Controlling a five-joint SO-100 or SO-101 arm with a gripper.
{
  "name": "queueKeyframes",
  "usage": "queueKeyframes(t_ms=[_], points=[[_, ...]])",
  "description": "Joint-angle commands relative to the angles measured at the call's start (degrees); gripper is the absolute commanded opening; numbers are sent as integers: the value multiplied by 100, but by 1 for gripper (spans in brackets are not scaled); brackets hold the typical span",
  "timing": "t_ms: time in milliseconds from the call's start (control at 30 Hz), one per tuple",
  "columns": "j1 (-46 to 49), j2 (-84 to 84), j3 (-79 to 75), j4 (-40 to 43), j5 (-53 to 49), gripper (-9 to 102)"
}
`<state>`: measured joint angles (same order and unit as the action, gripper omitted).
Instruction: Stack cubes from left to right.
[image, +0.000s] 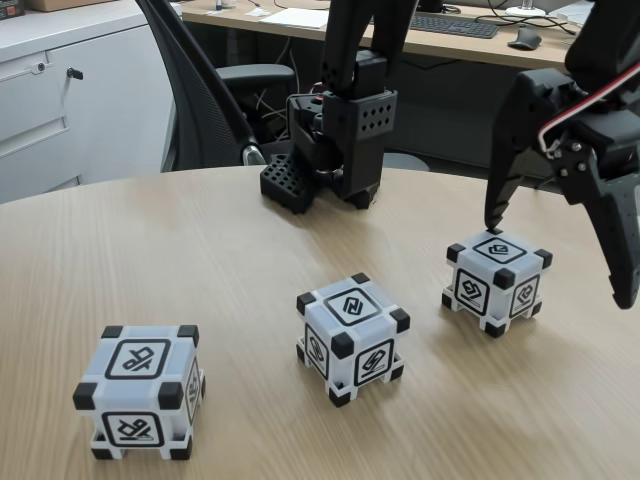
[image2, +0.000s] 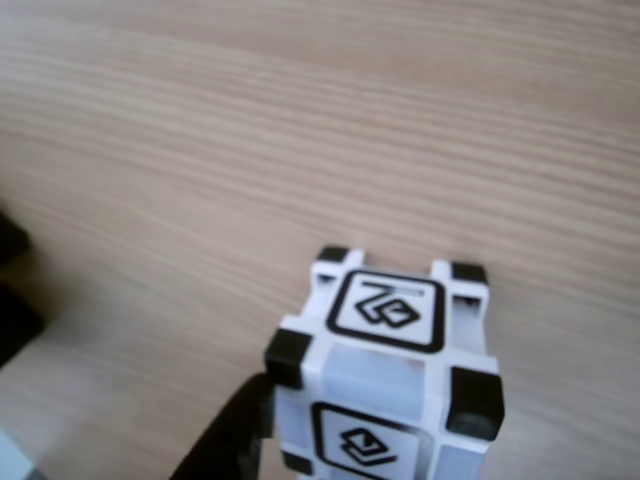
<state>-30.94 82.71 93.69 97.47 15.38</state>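
Cubes (image: 353, 336) — three, white, black corners, separate on table (image: 220, 260); claw (image: 555, 255) spread wide.

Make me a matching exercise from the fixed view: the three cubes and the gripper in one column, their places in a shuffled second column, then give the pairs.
Things:
1. Left cube
2. Middle cube
3. Right cube
4. Gripper

Places or states (fixed view):
A. Directly under one dark finger tip, near the table's right side
B. Open, above the table at the right edge of the picture
C. Nearest the camera, at the lower left
D. Standing alone between the other two, turned corner-on to the camera

Pairs: 1-C, 2-D, 3-A, 4-B
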Motion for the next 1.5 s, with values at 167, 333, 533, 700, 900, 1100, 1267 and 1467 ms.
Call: queueKeyframes(t_ms=[167, 333, 533, 700, 900, 1100, 1267, 1467], points=[[97, 88, -9, -18, -26, 51], [62, 88, -9, -18, -114, 52], [26, 132, -18, -9, -158, 53], [18, 606, -18, -9, -220, 53], [18, 659, -18, 18, -185, 52], [26, 659, -9, 650, -141, 52], [97, 659, -9, 703, -255, 53], [220, 562, -18, 650, -536, 53]])
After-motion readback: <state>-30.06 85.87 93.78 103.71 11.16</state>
